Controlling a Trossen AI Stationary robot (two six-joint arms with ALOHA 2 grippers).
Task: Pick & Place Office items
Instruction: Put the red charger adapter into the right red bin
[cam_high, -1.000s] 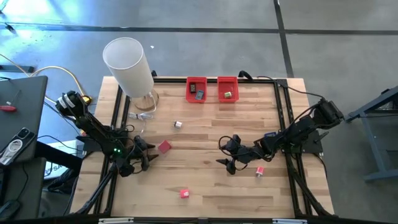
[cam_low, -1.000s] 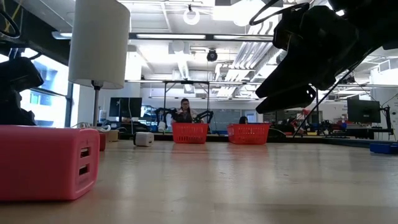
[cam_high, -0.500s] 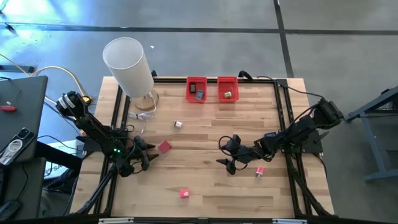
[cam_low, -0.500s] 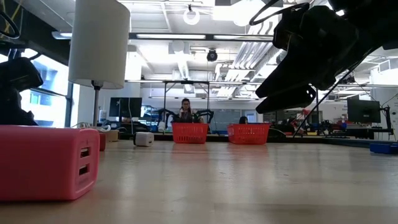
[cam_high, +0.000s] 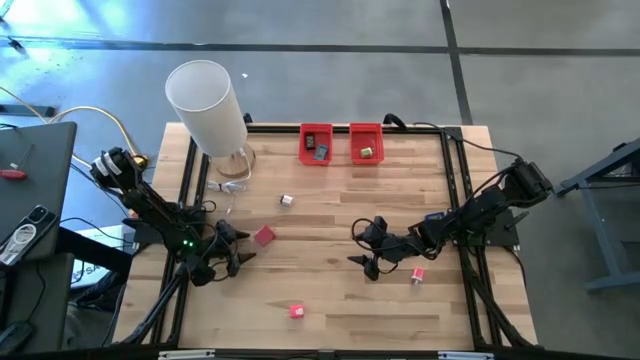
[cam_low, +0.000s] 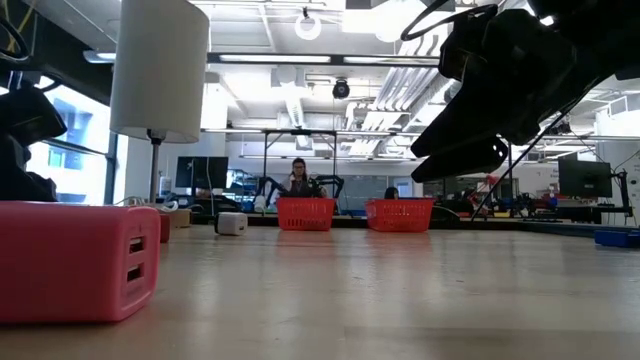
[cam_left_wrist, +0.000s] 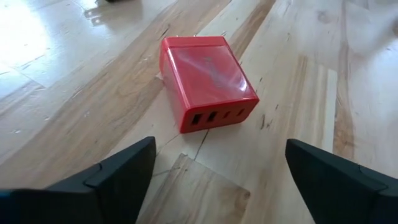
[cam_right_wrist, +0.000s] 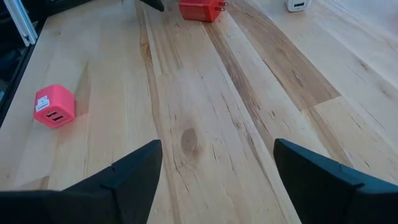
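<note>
A red block charger (cam_high: 264, 236) with several ports lies flat on the table, left of centre. My left gripper (cam_high: 234, 250) is open just to its left; in the left wrist view the charger (cam_left_wrist: 208, 81) lies ahead of the spread fingers of the gripper (cam_left_wrist: 219, 152), untouched. My right gripper (cam_high: 364, 247) is open over bare wood right of centre, seen also in its wrist view (cam_right_wrist: 217, 149). A small pink cube (cam_high: 297, 311) sits near the near edge, a white piece (cam_high: 287, 200) farther back, and a pink piece (cam_high: 418, 275) beside the right arm.
Two red bins (cam_high: 316, 143) (cam_high: 366, 142) stand at the far edge with small items inside. A tall white cylinder (cam_high: 207, 105) stands at the far left corner on a base with a cable. Bare wood lies between the two grippers. A person shows far behind in the low view.
</note>
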